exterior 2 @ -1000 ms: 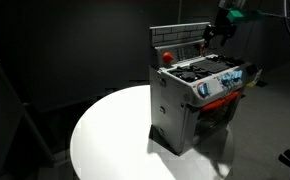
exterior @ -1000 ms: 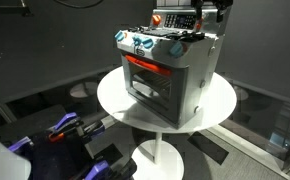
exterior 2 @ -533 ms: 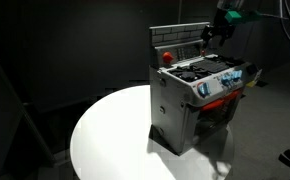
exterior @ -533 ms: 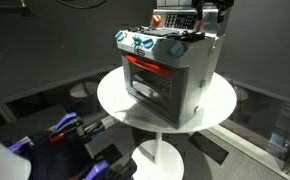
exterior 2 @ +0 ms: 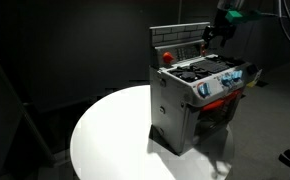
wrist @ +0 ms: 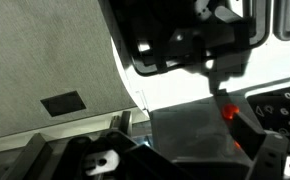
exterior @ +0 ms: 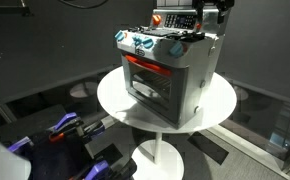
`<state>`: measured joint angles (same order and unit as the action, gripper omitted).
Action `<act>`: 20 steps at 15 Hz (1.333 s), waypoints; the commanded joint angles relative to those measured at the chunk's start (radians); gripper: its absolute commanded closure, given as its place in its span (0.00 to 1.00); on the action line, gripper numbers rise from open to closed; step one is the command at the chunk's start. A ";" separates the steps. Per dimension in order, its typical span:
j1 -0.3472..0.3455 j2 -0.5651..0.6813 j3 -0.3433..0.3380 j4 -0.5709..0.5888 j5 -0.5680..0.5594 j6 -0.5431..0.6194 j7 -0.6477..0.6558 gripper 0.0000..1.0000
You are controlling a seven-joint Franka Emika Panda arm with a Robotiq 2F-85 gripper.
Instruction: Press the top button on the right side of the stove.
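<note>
**A:** While the stove [exterior: 170, 72] stands on the round white table [exterior: 113, 100] in an exterior view, which face does the camera get?

**B:** The front: the dark window [exterior: 145, 70] with the red handle and the knobs [exterior: 140, 43] above it. The gripper [exterior: 211, 18] hangs over the stove's rear corner, at one end of the upright back panel [exterior: 175, 20].

**A:** And in an exterior view from the stove's side?

**B:** There the plain grey side wall [exterior 2: 170, 105] faces the camera and the oven handle is only a slanted red strip. A red button [exterior 2: 166, 57] shows at the panel's near end, and the gripper is at the panel's far end, above the black cooktop [exterior 2: 207, 68].

**A:** The wrist view?

**B:** It is blurred. Dark gripper parts cross the bottom, and a small red glow [wrist: 228, 112] lies just above them.

**A:** And the fingers?

**B:** They look spread apart in the exterior views. I cannot tell whether they touch the panel.
</note>
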<state>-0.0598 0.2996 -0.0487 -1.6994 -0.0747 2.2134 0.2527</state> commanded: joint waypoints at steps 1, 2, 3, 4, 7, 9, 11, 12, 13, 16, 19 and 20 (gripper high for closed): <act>0.010 -0.065 -0.017 -0.058 0.002 -0.053 -0.014 0.00; 0.010 -0.080 -0.018 -0.075 0.001 -0.066 -0.014 0.00; 0.009 -0.105 -0.018 -0.105 0.002 -0.077 -0.021 0.00; 0.007 -0.126 -0.017 -0.129 0.004 -0.091 -0.028 0.00; 0.004 -0.201 -0.015 -0.210 0.005 -0.145 -0.046 0.00; 0.001 -0.256 -0.015 -0.266 0.004 -0.182 -0.062 0.00; -0.001 -0.312 -0.014 -0.320 0.007 -0.231 -0.081 0.00; -0.002 -0.339 -0.014 -0.345 0.007 -0.250 -0.089 0.00; -0.002 -0.368 -0.013 -0.371 0.006 -0.275 -0.097 0.00; -0.002 -0.455 -0.010 -0.443 -0.002 -0.336 -0.123 0.00; 0.000 -0.553 -0.007 -0.525 -0.012 -0.352 -0.166 0.00; 0.000 -0.587 -0.006 -0.554 -0.016 -0.347 -0.181 0.00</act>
<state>-0.0600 -0.1717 -0.0571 -2.1598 -0.0758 1.8686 0.1240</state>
